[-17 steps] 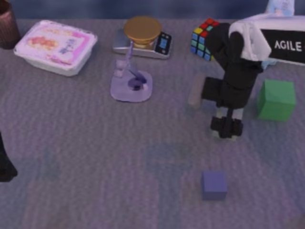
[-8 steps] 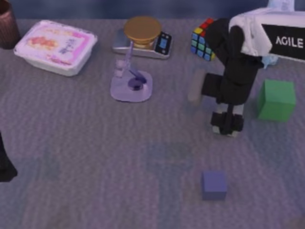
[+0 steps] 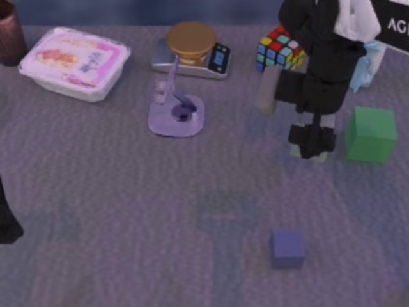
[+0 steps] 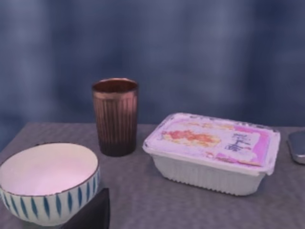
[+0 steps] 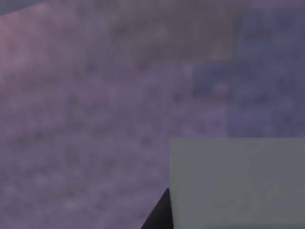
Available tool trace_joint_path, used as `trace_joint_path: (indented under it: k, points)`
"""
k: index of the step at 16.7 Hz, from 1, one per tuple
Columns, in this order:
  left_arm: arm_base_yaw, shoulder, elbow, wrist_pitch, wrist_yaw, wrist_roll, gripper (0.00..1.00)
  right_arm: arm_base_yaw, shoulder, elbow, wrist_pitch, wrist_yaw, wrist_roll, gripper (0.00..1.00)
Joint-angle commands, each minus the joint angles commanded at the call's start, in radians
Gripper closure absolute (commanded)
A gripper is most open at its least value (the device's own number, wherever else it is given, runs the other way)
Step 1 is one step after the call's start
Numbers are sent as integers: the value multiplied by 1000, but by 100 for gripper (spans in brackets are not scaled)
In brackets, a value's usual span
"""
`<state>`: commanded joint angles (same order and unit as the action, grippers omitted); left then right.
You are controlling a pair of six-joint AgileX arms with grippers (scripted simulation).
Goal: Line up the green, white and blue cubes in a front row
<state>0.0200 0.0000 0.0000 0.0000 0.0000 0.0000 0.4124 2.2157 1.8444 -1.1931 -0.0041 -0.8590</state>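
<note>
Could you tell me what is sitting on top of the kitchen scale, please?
A round golden-brown disc rests on the kitchen scale, covering its platform; only its display end shows. What lies beneath the disc is hidden.

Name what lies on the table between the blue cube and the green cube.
Nothing: in the top view only bare table separates the blue cube from the green cube. The right gripper hangs off to the side.
</note>
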Motion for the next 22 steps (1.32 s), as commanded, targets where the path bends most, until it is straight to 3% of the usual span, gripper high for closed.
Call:
trace_joint_path:
  k: [5,15,22]
  points:
    - [0,0,0,0,0,0,0,33,-16,-25,6,0,13,100]
    - [0,0,0,0,0,0,0,428,-230,-278,49,-1,152,100]
    - [0,0,0,0,0,0,0,452,-243,-297,54,-1,164,100]
